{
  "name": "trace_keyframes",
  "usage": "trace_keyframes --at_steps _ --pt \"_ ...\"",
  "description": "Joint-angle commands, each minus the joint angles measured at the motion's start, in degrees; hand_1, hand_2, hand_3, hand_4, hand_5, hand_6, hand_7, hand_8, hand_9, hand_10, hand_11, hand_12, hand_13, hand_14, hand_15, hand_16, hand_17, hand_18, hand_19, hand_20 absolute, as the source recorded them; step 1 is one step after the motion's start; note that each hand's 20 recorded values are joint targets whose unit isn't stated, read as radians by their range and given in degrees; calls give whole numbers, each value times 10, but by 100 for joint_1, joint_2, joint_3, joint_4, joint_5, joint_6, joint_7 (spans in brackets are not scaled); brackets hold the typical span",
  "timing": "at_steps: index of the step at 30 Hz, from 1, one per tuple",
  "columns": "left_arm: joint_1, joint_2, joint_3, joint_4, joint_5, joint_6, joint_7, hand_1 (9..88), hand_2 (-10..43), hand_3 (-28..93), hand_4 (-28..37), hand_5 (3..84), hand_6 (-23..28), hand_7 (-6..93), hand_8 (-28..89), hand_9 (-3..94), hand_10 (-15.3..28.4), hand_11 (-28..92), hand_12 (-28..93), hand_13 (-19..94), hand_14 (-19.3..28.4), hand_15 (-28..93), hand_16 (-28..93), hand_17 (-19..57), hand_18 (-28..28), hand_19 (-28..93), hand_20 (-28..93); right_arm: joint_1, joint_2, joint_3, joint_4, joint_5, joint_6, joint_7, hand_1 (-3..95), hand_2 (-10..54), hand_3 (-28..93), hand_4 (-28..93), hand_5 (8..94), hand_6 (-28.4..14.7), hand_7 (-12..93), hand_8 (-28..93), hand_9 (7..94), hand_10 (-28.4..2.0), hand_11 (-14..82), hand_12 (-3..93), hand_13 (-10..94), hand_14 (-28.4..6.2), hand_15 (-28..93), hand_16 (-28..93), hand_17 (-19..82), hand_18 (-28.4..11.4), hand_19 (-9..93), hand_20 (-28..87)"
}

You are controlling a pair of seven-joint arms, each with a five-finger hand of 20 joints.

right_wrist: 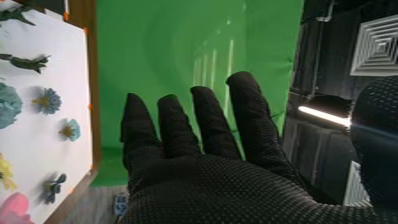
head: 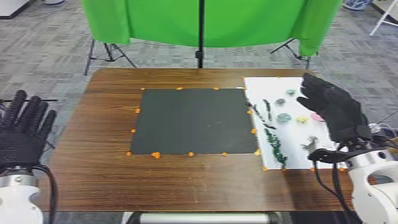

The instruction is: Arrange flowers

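We see the brown wooden table (head: 93, 175) as the largest thing, and behind its far edge hangs the green cloth (head: 142, 20). On the table lies the dark square mat (head: 194, 120), which we judge to be the place for the arrangement. Just to its right is the white sheet (head: 298, 160), where the flowers and stems are laid out.

Our right hand (head: 333, 102) is above the right part of this sheet, its fingers straight and apart from the thumb, with nothing held. Our left hand (head: 21, 142) is beside the table's left edge, fingers also straight and spread.

The long leafy stem (head: 275, 147) lies along the left side of the sheet. Farther away and to its right we find the blue-green flower (head: 283, 118), the yellow flower (head: 302, 120) and the pink flower (head: 316, 117).

The step in hand is probably to choose and pick the first piece. For this, we should come down from above, with thumb and fingers on two sides of one piece, and close softly, so that petals are not crushed. We should lift straight up before crossing left, and mind that the black cable (head: 336, 180) does not drag the neighbours.
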Motion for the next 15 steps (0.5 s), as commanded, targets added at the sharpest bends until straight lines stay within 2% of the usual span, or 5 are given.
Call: trace_keyframes --at_steps 1,6,9,12,15 --pt "-182 72 187 65 51 -14 -187 165 190 715 -283 370 51 83 -106 331 108 85 42 231 69 57 -55 -22 83 213 85 -68 41 4 -60 2 52 -56 92 43 822 -283 374 -40 71 -95 307 -145 13 93 220 -133 28 136 110 -135 129 137" --pt "-114 82 216 52 44 -25 -129 165 171 745 -283 370 52 83 -106 330 109 85 43 231 69 56 -55 -23 83 214 85 -98 119 -27 -60 44 126 -81 100 40 825 -282 374 -40 72 -95 308 -146 14 93 221 -133 29 135 110 -135 131 137" --pt "76 64 186 -33 78 -48 -77 170 165 754 -283 371 52 82 -107 330 109 85 44 232 69 57 -55 -23 83 215 85 -149 256 -81 -60 117 253 -124 145 10 819 -281 381 -43 79 -97 319 -145 18 96 254 -134 54 145 122 -140 173 156" --pt "157 -9 202 -98 42 21 -2 176 151 770 -283 371 52 83 -106 330 109 86 44 232 69 57 -55 -23 83 215 85 -201 400 -136 -60 195 386 -171 214 -19 811 -279 416 -55 99 -110 397 -143 40 109 434 -116 186 238 137 -165 484 263" --pt "81 65 245 -70 35 -11 -50 186 144 775 -283 371 52 83 -106 329 109 86 45 233 70 57 -55 -23 83 215 85 -232 485 -169 -60 241 465 -200 277 -65 803 -281 475 -44 123 -123 495 -127 87 125 527 -115 447 231 167 -175 648 318"
